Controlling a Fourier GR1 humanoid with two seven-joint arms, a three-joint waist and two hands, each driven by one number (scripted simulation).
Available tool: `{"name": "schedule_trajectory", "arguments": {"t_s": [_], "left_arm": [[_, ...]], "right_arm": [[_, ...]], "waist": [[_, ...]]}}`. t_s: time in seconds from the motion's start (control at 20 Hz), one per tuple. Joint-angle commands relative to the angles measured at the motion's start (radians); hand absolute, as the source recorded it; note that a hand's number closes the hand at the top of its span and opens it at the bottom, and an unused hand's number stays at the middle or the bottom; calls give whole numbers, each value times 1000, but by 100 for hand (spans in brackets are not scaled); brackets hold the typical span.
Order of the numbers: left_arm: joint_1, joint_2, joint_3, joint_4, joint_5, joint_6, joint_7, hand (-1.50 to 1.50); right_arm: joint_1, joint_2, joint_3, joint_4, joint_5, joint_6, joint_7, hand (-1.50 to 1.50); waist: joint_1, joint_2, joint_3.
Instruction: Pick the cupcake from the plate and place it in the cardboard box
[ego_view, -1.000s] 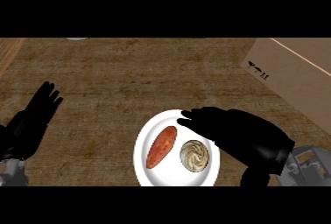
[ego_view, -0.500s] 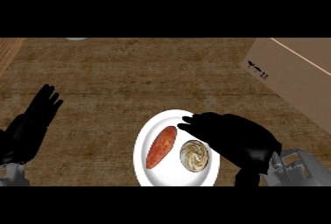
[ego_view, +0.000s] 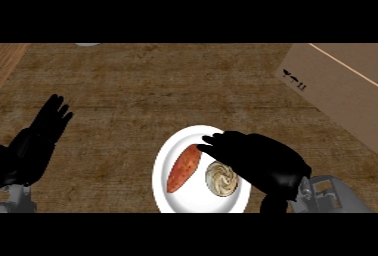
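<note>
head view, plate (ego_view: 168, 157) holding cupcake (ego_view: 221, 179), cardboard box (ego_view: 336, 95) apart

One plate (ego_view: 164, 165) — one cupcake (ego_view: 221, 179), one sweet potato (ego_view: 183, 168) (orange) — one cardboard box (ego_view: 336, 90).

Kitchen setting: a brown wood-grain surface (ego_view: 148, 90) carries a white plate (ego_view: 166, 167) of food, namely a cupcake (ego_view: 220, 179) and a sweet potato (ego_view: 184, 168), near a cardboard box (ego_view: 336, 85).
</note>
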Motion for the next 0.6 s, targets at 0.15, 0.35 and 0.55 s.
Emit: {"name": "schedule_trajectory", "arguments": {"t_s": [0.15, 0.35, 0.55], "left_arm": [[-23, -37, 20, -17, -33, 3, 65, 0], [29, -51, 43, -5, -52, -54, -6, 0], [-21, -43, 74, -15, -47, -54, 66, 0]], "right_arm": [[52, 34, 21, -13, 149, 28, -68, -150], [36, 95, 35, 56, 222, 42, -73, -150], [-21, 145, -3, 90, 236, 101, -66, -150]], "waist": [[-3, 0, 0], [1, 0, 0], [1, 0, 0]]}}
